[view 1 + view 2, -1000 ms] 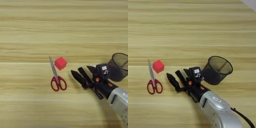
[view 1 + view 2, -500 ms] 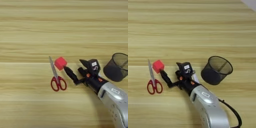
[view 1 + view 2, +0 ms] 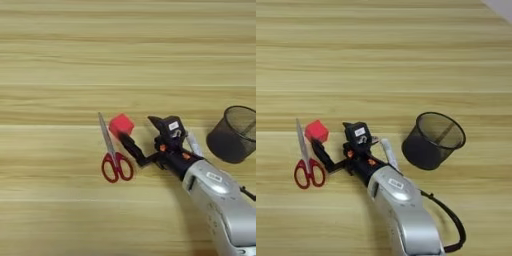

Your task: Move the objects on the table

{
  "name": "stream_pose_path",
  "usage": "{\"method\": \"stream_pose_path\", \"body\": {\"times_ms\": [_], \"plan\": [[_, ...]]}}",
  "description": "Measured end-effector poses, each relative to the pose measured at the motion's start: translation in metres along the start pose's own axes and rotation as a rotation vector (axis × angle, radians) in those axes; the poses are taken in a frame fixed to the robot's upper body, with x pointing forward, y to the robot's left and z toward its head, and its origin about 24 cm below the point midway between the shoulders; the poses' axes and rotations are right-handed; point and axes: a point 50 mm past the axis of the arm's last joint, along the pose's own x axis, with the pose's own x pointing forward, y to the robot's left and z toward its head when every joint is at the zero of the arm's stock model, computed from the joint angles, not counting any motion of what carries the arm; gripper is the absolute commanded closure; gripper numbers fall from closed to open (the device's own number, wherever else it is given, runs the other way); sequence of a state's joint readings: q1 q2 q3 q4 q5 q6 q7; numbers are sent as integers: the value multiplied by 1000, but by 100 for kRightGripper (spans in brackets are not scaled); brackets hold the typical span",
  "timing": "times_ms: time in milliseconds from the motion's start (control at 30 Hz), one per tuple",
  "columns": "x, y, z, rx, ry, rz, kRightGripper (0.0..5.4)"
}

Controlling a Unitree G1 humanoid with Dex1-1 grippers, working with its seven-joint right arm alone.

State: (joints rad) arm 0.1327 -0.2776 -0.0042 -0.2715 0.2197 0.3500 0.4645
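Note:
A small red cube [image 3: 121, 124] lies on the wood table [image 3: 60, 60], just right of the silver blades of the red-handled scissors [image 3: 113, 156]. My right gripper [image 3: 136, 128] is open, coming in low from the right. Its near finger [image 3: 131, 147] lies between the scissors' handles and the cube, with its tip at the cube's lower edge. The far finger [image 3: 156, 121] stands to the right of the cube. The cube [image 3: 316, 130] sits at the mouth of the gap, not held. A white-barrelled marker [image 3: 193, 145] lies right of the wrist, partly hidden.
A black mesh cup [image 3: 433, 140] stands upright to the right of the arm, with a thin stick-like thing dimly showing inside. The silver forearm [image 3: 401, 210] runs down to the bottom edge. Bare wood stretches across the far half and the left.
The gripper has moved left, away from the mesh cup, up to the cube and scissors. The white marker near the wrist has come into view. Cube and scissors have not moved.

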Motion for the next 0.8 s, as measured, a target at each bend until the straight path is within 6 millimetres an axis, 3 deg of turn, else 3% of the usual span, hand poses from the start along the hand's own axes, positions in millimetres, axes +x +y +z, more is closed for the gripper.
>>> {"method": "stream_pose_path", "body": {"times_ms": [800], "plan": [[19,0,-7,-1,31,25,3]]}}
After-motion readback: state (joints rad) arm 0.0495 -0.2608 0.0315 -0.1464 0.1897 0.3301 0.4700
